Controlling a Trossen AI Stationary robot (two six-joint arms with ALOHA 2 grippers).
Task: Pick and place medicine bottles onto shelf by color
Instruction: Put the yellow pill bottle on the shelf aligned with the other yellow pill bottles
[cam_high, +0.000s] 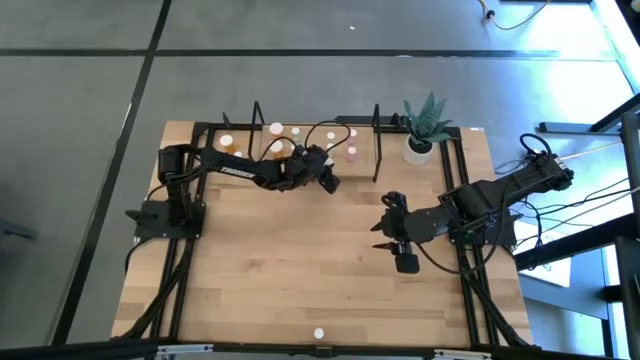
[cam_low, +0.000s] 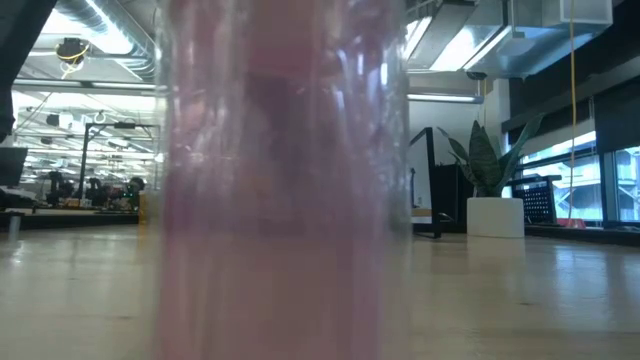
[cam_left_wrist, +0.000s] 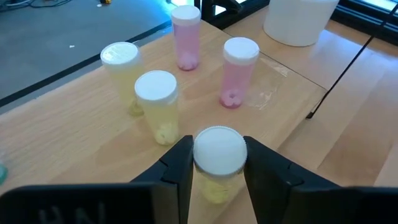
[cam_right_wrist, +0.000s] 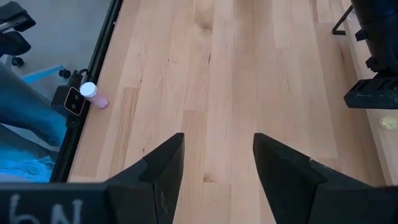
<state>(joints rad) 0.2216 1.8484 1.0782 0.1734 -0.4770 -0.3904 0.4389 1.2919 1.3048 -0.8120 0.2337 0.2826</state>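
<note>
Yellowish bottle at left pincer's tips; right pincer apart; arm lettering maybe "TROSSEN".

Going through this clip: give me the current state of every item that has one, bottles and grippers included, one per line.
Left gripper: over the shelf, partly open at a yellowish bottle.
Two yellowish bottles: upright on the shelf, capped.
Two pink bottles: upright on the shelf, capped.
Right gripper: open, empty, above bare table.
Lone pink bottle: at the table's edge, capped; upright or tipped, cannot tell.
Potted plant: upright beside the shelf.
</note>
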